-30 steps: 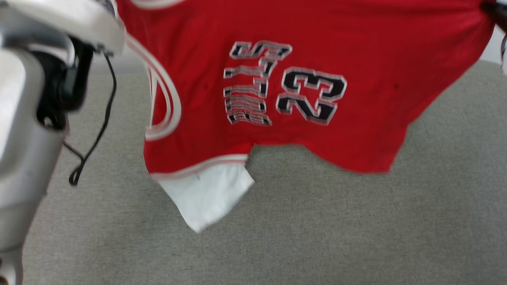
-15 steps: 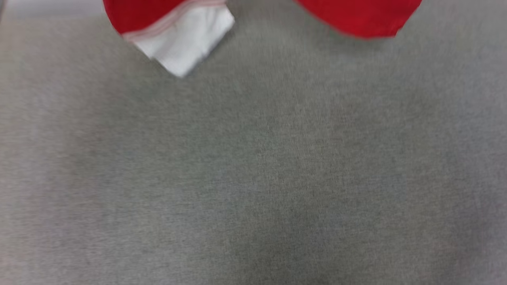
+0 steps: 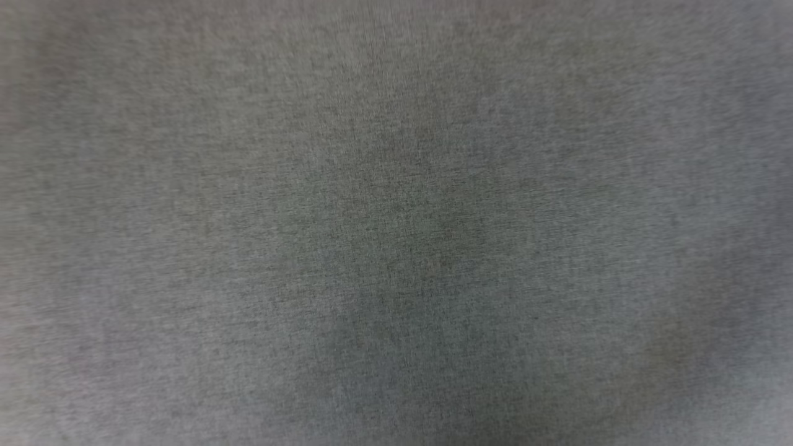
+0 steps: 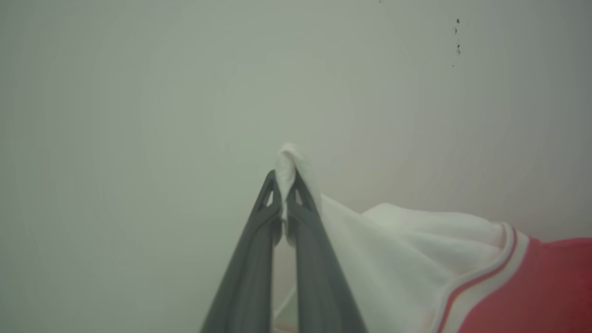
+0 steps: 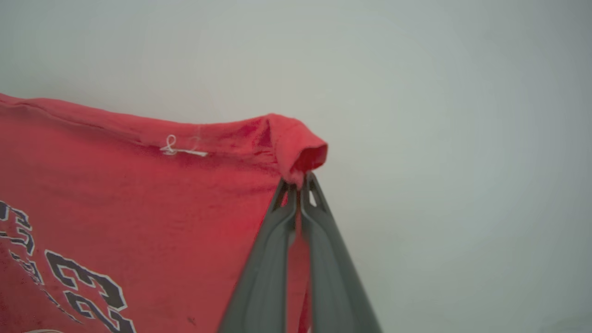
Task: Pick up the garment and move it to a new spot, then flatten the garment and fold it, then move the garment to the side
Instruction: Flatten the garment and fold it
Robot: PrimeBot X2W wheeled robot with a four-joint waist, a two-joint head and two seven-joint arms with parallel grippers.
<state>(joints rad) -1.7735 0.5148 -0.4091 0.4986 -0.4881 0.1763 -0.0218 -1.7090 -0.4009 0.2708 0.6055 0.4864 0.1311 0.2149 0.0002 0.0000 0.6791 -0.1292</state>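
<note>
The left hand was seen clenched on the garment, its two dark fingers pressed together on a pinch of the white sleeve. A small tuft of white cloth was pushed up past the fingertips. The rest of the sleeve was draped away to the right of the hand in the left wrist view, down toward the lower right corner. There the striped trim and the red body of the shirt were met. Behind it all a plain pale wall was shown, marked by a few dark specks near the top right.

Over at the right hand, the same story was told: the jaws were shut tight, and a corner of the red hem was gripped between the tips. A rolled lip of red cloth was bunched just above them. From that pinch the garment was stretched off to the left of the right wrist view, its upper edge drawn fairly straight and its red sheet hung beside and behind the fingers. The small white loop of thread was caught just under that edge, near the hand. The black, white-edged lettering was set low at the left, well apart from the tips.

In the head view a grey fabric surface was shown, blurred, with a darker patch across its middle.
</note>
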